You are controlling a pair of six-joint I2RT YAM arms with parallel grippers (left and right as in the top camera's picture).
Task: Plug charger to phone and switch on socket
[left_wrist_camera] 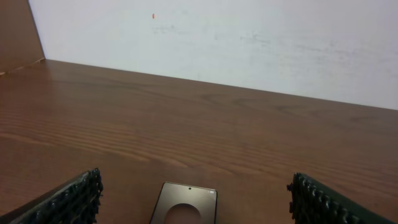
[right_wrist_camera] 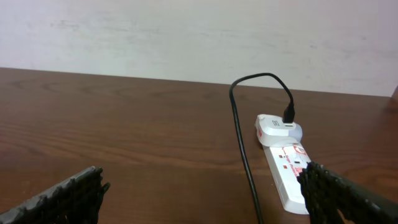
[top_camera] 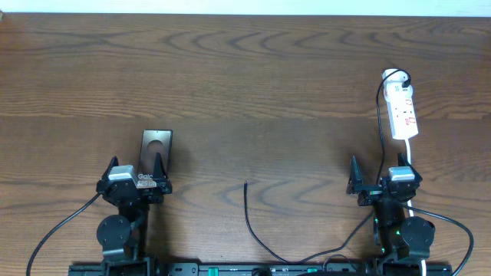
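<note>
The task seems to stand at its very beginning: both arms wait at the near edge of the table and neither one holds anything. The left gripper has its jaws spread wide and empty. The phone lies flat just in front of it with the round ring facing up, a little toward its right finger. The right gripper is also wide open and empty. The socket lies ahead of it and slightly to its right, a short way off. The charger comes out of a white adapter at the far end of the socket and runs back past this gripper. Its plug tip rests on bare wood to the left of the right gripper, about midway between the two grippers. Probably the first step is to take the cable close behind this tip. For that, one arm must swing inward, go down and close on a very thin thing, so a careful aim is needed. The other arm may need to steady the phone, whose port cannot be seen here. Whether the socket is already switched on cannot be told. Both arms are folded back and raised, and their fingers point forward along the table, almost level.
</note>
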